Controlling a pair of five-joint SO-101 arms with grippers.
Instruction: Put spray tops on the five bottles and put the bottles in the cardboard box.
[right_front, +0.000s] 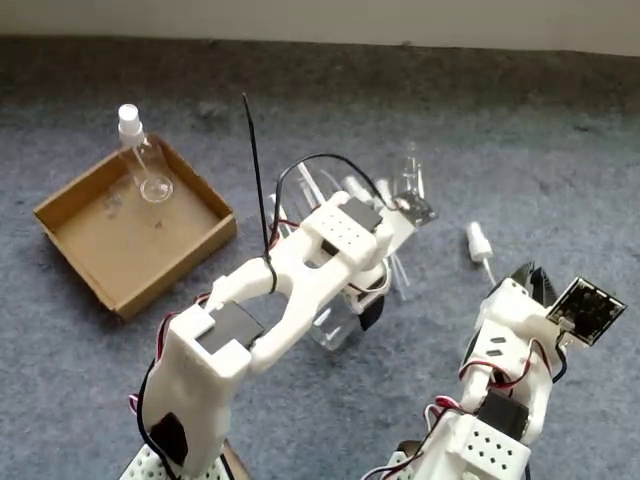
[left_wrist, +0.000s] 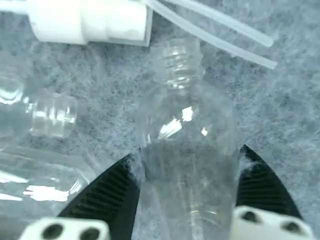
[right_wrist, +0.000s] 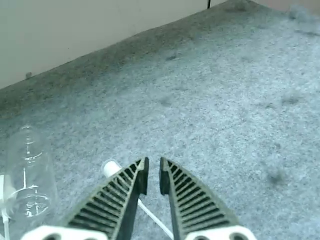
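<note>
A clear capless bottle (left_wrist: 185, 125) lies on the grey carpet between the fingers of my left gripper (left_wrist: 189, 154), which are closing but do not grip it yet. Its threaded neck (left_wrist: 181, 60) points away from the wrist. A white spray top (left_wrist: 85, 20) with a thin tube (left_wrist: 215, 30) lies just beyond it. In the high view the left arm (right_front: 300, 280) hangs over a cluster of bottles (right_front: 400, 190). My right gripper (right_front: 525, 275) (right_wrist: 154, 167) hovers nearly shut and holds nothing, above a loose spray top (right_front: 480, 243) (right_wrist: 111, 167). One capped bottle (right_front: 140, 155) stands in the cardboard box (right_front: 190, 250).
Two more clear bottles (left_wrist: 45, 115) (left_wrist: 30, 185) lie close beside the one between the left fingers. Another bottle (right_wrist: 27, 175) lies off to the side of the right gripper. A black cable (right_front: 258, 180) rises over the left arm. Bare carpet stretches at the far right.
</note>
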